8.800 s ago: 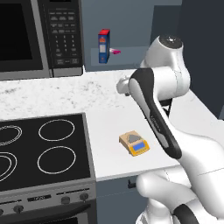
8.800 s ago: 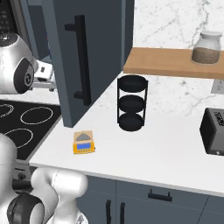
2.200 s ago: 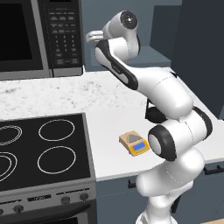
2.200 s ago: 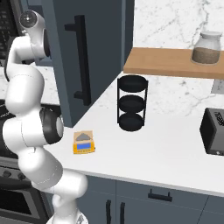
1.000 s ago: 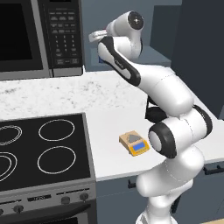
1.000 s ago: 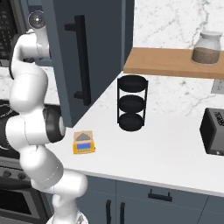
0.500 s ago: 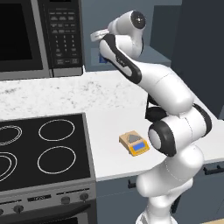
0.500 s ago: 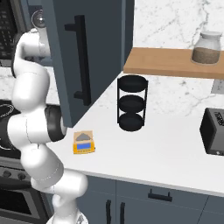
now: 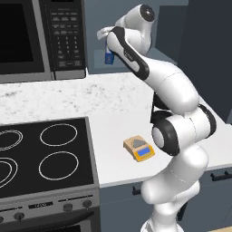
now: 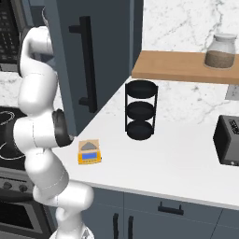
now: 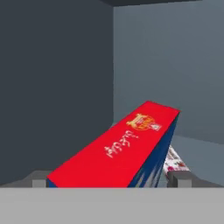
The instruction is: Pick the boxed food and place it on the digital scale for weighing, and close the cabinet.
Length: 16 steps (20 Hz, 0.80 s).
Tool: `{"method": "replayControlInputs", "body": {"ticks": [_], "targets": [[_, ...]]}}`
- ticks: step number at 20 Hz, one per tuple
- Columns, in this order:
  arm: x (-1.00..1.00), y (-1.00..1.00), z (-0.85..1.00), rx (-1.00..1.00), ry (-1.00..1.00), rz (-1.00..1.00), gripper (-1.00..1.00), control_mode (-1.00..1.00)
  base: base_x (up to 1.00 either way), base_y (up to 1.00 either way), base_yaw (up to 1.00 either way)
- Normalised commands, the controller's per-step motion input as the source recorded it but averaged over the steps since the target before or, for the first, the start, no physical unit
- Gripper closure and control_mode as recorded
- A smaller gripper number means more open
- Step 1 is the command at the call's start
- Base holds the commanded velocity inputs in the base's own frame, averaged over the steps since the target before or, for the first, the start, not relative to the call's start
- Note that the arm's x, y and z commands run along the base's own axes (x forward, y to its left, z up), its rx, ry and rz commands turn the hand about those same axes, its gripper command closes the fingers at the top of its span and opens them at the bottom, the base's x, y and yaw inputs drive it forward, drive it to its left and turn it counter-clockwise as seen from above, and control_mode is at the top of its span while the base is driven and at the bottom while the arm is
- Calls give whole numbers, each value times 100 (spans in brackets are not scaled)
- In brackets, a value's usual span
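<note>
Three views. Left base view: the white arm hides most of the small blue boxed food (image 9: 108,58), standing in the dark slate-blue wall cabinet (image 9: 136,41) at 12 o'clock; the gripper (image 9: 105,36) sits at it, its jaws unreadable. An orange-yellow digital scale (image 9: 139,148) lies on the white counter (image 9: 118,104), with a black cooktop (image 9: 43,158) at 9 o'clock.

Right base view: the open cabinet door (image 10: 91,56) screens the gripper; a black tiered rack (image 10: 140,110) stands at 2 o'clock of the scale.

Hand view: spread fingertips (image 11: 178,178) flank the box's red top, cut off below.
</note>
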Motion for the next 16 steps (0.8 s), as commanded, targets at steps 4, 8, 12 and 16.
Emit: {"method": "replayControlInputs", "body": {"ticks": [4, 8, 12, 16], "targets": [[55, 11, -29, 0, 7, 0, -100, -100, 0, 0, 0], [25, 0, -34, 0, 1, 0, -100, -100, 0, 0, 0], [-13, -7, -27, 0, 0, 0, -100, -100, 0, 0, 0], [-37, -21, -35, 0, 0, 0, -100, -100, 0, 0, 0]]}}
